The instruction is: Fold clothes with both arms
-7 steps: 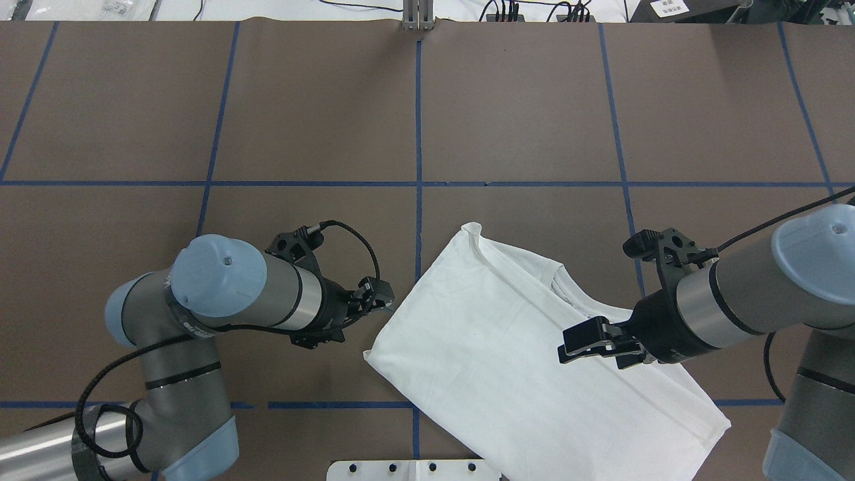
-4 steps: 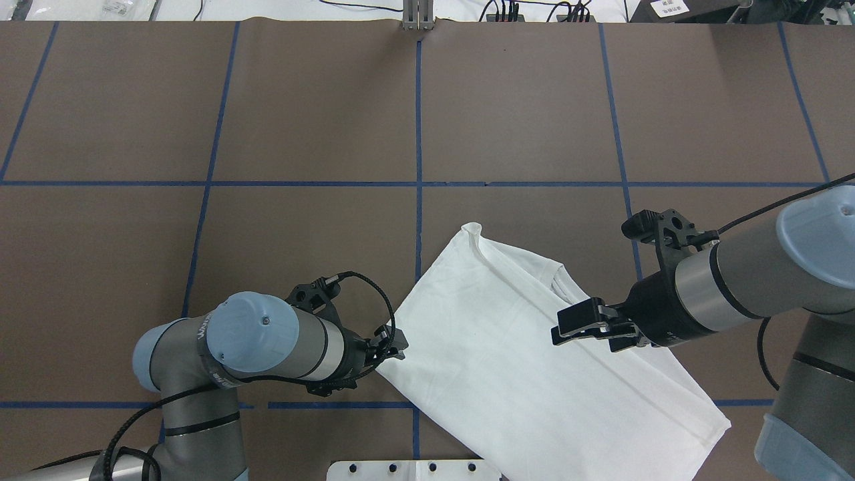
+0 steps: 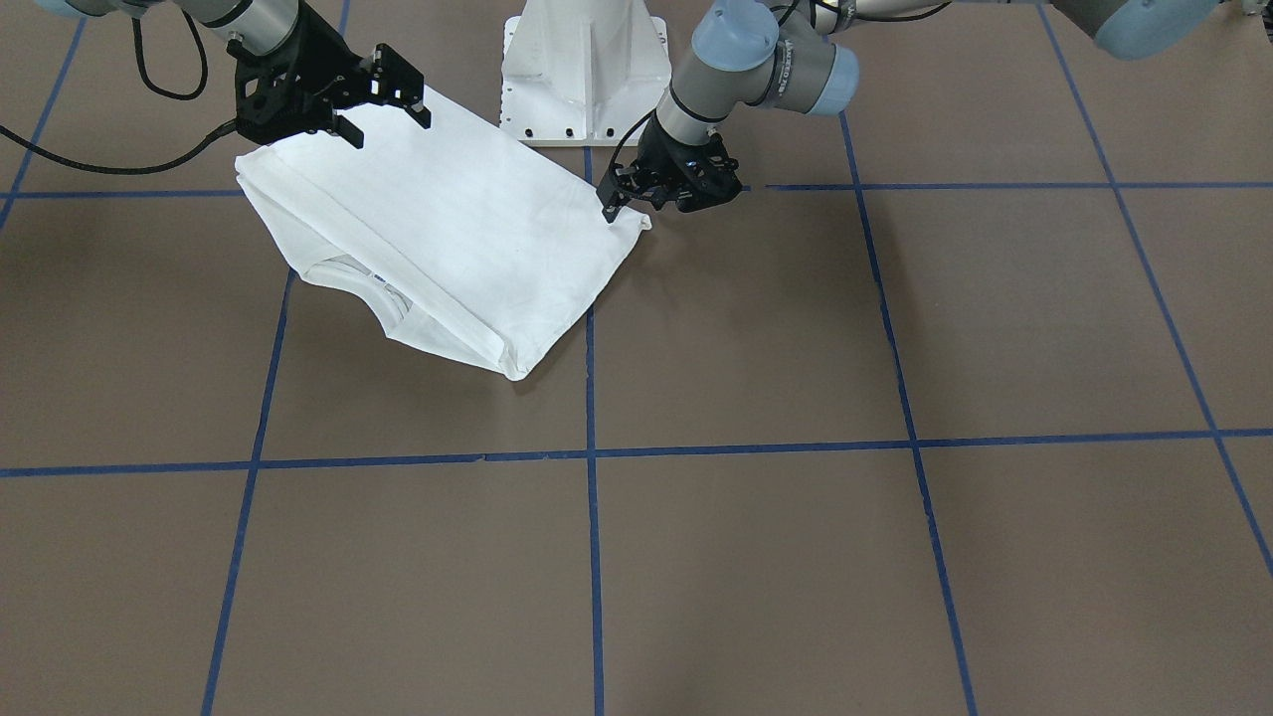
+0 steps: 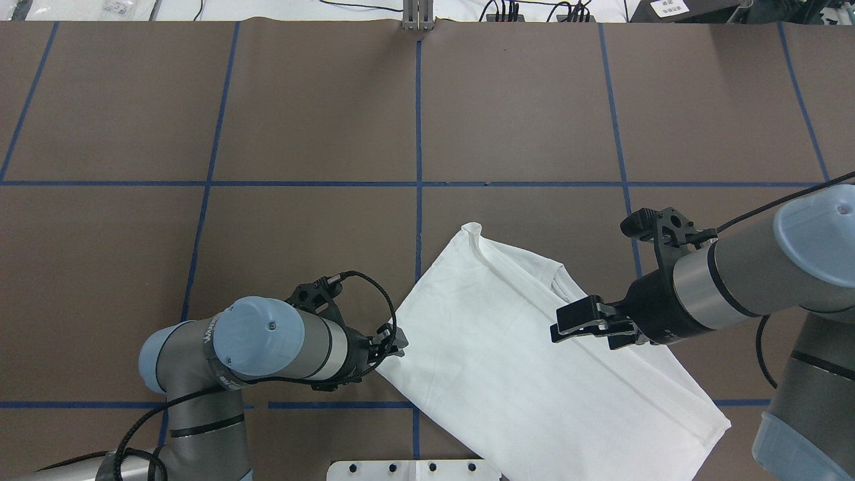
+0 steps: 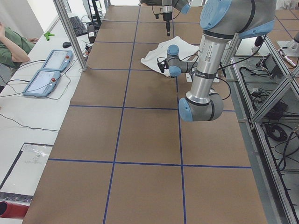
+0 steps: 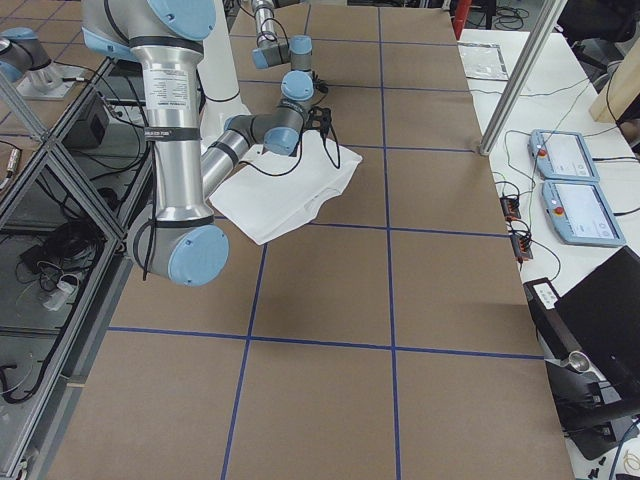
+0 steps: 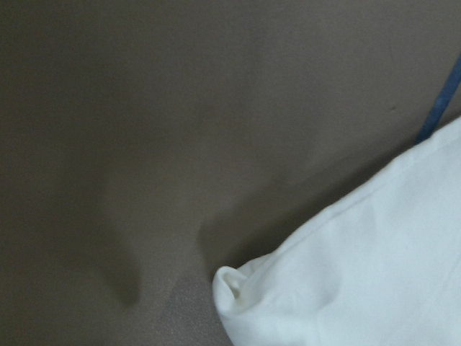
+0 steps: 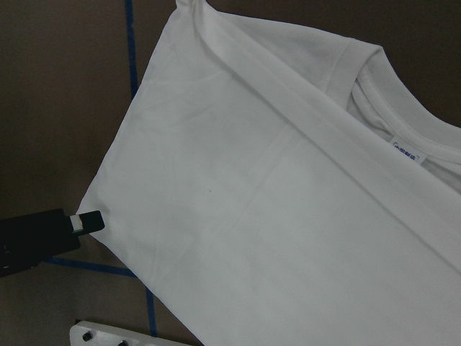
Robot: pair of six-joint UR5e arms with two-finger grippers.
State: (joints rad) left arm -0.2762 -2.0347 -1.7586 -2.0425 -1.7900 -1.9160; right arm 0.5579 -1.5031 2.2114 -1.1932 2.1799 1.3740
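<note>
The clothes are one white shirt (image 4: 507, 347), folded into a slanted rectangle on the brown table, also in the front-facing view (image 3: 448, 229). Its ribbed collar (image 8: 403, 122) and small neck label (image 8: 407, 153) peek out at the far right edge. My left gripper (image 4: 395, 342) is low at the shirt's left corner (image 7: 230, 281), and its fingers look open. One fingertip (image 8: 90, 220) touches that corner's edge. My right gripper (image 4: 573, 323) hovers open above the shirt near the collar, holding nothing. It also shows in the front-facing view (image 3: 383, 109).
The white pedestal base (image 3: 582, 70) stands right behind the shirt. Blue tape lines (image 4: 419, 133) grid the table. Beyond the table's far edge are a metal post (image 5: 70, 32), two teach pendants (image 5: 49, 70) and a seated person (image 5: 11, 46).
My left arm has swung toward the robot's base and to the right, bringing its gripper down to the shirt's left corner. My right gripper edged slightly forward. The shirt has not moved.
</note>
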